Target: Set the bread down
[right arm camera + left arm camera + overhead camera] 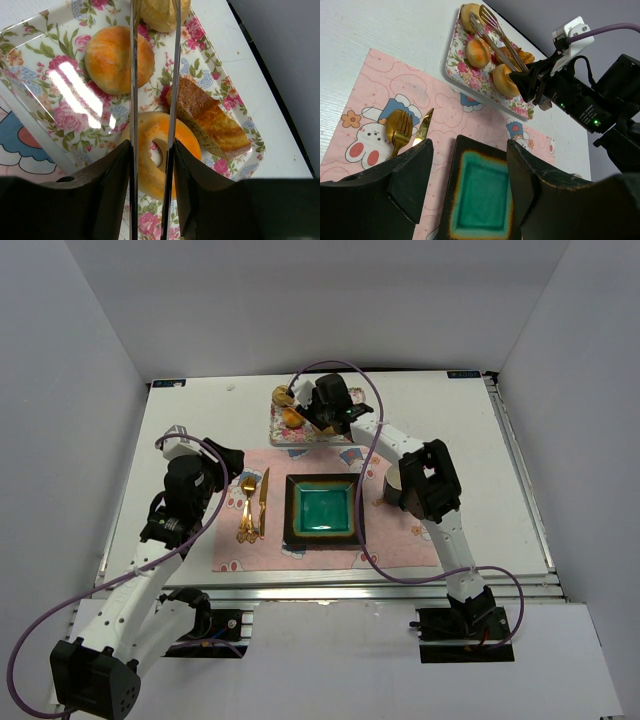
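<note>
Two thin arms of silver metal tongs [133, 75], clamped in the half-closed right tool [151, 145], could skid off the smooth pale-tan round bun [161, 12] at top centre.

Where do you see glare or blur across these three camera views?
Right wrist: white glare streaks on the floral tray; right fingers dark and soft around the tongs. Left wrist: left fingers blurred in front, the tray beyond sharp. Top external: even light, no harsh glare on the teal plate.
</note>
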`<action>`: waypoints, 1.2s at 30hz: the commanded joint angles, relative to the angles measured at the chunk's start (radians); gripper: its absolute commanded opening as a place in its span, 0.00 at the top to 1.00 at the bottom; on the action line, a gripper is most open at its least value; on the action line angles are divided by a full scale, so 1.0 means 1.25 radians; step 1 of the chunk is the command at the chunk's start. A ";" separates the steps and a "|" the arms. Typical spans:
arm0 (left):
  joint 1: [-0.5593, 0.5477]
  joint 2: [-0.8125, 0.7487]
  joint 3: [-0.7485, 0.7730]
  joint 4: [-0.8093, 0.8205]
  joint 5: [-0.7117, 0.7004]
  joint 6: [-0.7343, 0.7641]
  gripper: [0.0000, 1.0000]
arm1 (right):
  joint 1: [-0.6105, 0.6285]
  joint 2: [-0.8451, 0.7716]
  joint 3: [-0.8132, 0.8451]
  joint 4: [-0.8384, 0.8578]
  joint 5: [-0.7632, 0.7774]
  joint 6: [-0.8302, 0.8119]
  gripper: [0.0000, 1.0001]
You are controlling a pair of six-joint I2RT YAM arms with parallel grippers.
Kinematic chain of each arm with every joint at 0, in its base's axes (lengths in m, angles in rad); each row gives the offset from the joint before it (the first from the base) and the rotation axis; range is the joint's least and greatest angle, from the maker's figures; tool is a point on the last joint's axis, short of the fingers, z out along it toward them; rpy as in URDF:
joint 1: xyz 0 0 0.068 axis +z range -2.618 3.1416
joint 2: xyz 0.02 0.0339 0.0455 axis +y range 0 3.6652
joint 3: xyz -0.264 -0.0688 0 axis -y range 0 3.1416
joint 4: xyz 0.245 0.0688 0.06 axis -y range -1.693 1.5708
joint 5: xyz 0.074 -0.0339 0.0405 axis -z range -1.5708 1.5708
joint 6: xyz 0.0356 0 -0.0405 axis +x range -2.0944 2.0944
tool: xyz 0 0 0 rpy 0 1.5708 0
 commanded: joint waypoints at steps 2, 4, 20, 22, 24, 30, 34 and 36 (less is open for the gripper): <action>0.003 -0.005 -0.007 0.015 -0.003 -0.001 0.30 | 0.008 0.016 0.028 0.027 0.019 -0.016 0.57; 0.003 -0.006 -0.007 0.014 -0.005 -0.001 0.30 | 0.011 0.028 0.042 0.019 0.021 -0.019 0.59; 0.003 -0.009 -0.001 0.012 -0.005 -0.001 0.30 | 0.011 0.039 0.086 -0.018 0.015 -0.004 0.74; 0.003 -0.008 0.001 0.012 -0.005 -0.001 0.30 | 0.010 0.036 0.087 -0.021 0.013 -0.002 0.79; 0.003 -0.008 0.003 0.012 -0.005 -0.001 0.30 | 0.011 0.031 0.088 -0.027 0.009 0.004 0.82; 0.003 -0.011 0.009 0.007 -0.008 0.000 0.30 | 0.003 -0.006 0.086 -0.035 -0.019 0.025 0.98; 0.003 -0.015 0.010 0.006 -0.010 0.000 0.30 | 0.000 -0.039 0.069 -0.025 -0.067 0.050 1.00; 0.003 -0.016 0.011 0.005 -0.010 0.000 0.30 | -0.002 -0.065 0.039 -0.006 -0.077 0.052 1.00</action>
